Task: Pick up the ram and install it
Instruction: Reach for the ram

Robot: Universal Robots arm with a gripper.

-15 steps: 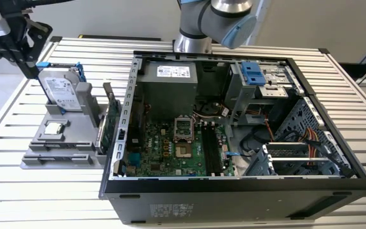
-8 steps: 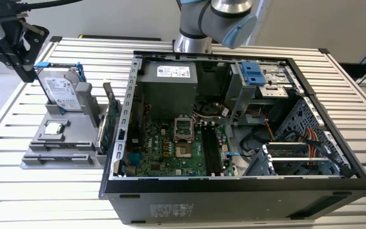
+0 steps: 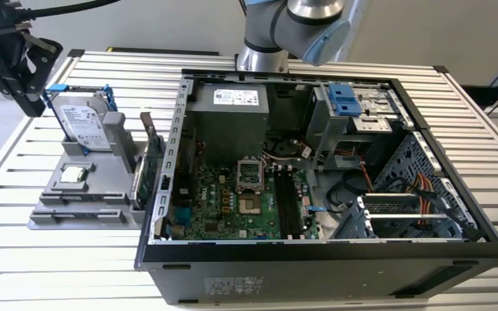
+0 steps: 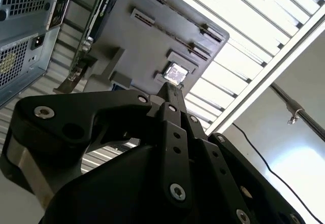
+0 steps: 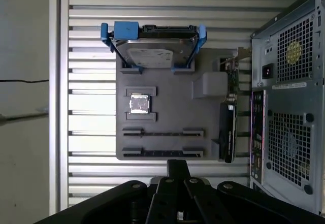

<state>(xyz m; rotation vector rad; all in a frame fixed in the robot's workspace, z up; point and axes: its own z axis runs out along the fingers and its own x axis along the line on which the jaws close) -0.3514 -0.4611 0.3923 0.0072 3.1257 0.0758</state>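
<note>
My gripper (image 3: 29, 100) hangs high above the table at the exterior view's left, beyond the grey parts holder (image 3: 54, 217). In both wrist views its black fingers (image 5: 177, 167) meet in a single narrow tip (image 4: 170, 91) with nothing visible between them. The holder's two long slots (image 5: 162, 132) each hold a thin dark ram stick between their brackets. On the green motherboard (image 3: 231, 207) inside the open computer case (image 3: 318, 256) run long dark memory slots (image 3: 288, 204); whether a stick sits in them I cannot tell.
On the holder stand a silver hard drive with blue rails (image 3: 85, 123), a small square chip (image 3: 73, 173) and a green card on edge (image 3: 148, 172) next to the case wall. The slatted table's edge (image 5: 58, 97) runs close past the holder.
</note>
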